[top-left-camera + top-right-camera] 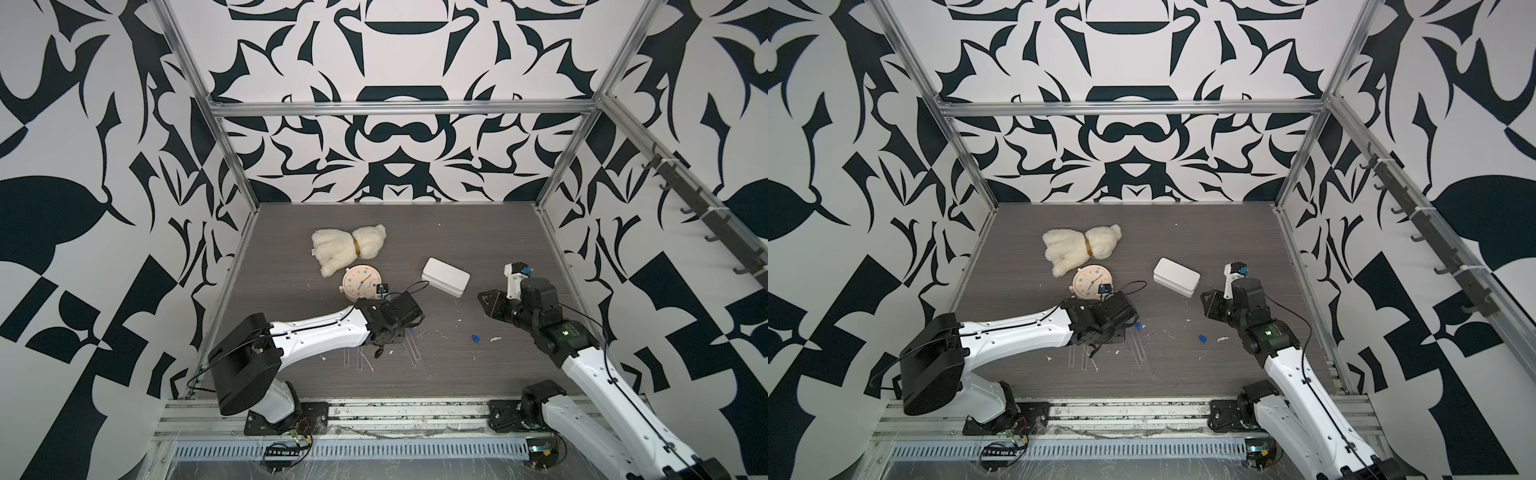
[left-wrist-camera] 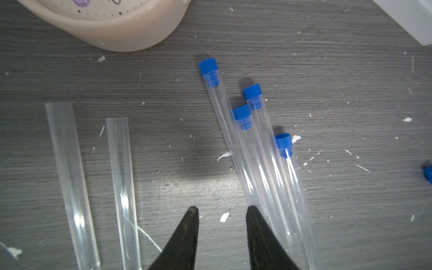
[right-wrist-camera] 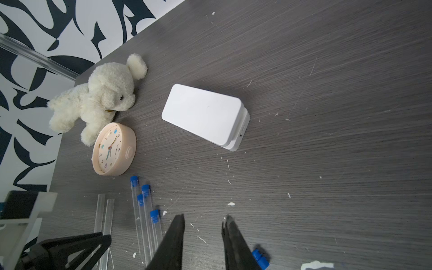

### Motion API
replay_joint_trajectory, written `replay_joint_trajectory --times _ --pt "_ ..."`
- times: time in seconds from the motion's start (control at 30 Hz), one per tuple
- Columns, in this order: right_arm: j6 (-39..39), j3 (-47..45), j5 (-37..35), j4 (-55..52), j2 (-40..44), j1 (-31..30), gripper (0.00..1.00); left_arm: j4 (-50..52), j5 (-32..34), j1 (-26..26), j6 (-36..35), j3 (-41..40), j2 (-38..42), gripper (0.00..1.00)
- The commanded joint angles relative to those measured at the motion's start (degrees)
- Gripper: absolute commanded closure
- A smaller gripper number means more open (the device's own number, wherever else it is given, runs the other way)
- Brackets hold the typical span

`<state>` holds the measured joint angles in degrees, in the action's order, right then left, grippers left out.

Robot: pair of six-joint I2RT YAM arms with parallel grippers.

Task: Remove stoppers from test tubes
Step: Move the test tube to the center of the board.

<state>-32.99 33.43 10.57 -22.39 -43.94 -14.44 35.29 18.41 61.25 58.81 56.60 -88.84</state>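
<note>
In the left wrist view several clear test tubes (image 2: 225, 121) lie side by side on the dark table, each plugged by a blue stopper (image 2: 208, 66). Two more tubes (image 2: 67, 168) lie apart from them with open, uncapped ends. My left gripper (image 2: 222, 210) hovers open just above the table with nothing between its fingers; one fingertip (image 2: 253, 212) sits at the edge of the stoppered bundle. My right gripper (image 3: 204, 219) is open and empty too, off to the right of the tubes. One loose blue stopper (image 3: 259, 257) lies on the table beside it, seen in both top views (image 1: 475, 340) (image 1: 1202, 338).
A peach round clock (image 1: 360, 284) lies just behind the tubes, with a white plush dog (image 1: 349, 247) behind it. A white box (image 1: 445, 276) sits mid-table. White debris flecks (image 1: 494, 338) are scattered around. The aluminium frame rails (image 1: 374, 409) border the table.
</note>
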Motion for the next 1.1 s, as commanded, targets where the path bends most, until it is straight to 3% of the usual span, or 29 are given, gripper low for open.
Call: replay_joint_trajectory --times 0.0,0.3,1.07 --pt "0.2 0.2 1.1 1.8 -0.3 -0.1 0.7 1.5 -0.7 0.0 1.8 2.6 -2.4 0.63" --pt "0.2 -0.3 1.3 2.5 -0.6 -0.1 0.7 1.8 -2.0 -0.6 1.8 5.1 -7.7 0.65" --pt "0.4 -1.4 0.9 3.1 -0.8 -0.1 0.71 0.2 -4.3 -2.7 -0.3 6.7 -12.7 0.68"
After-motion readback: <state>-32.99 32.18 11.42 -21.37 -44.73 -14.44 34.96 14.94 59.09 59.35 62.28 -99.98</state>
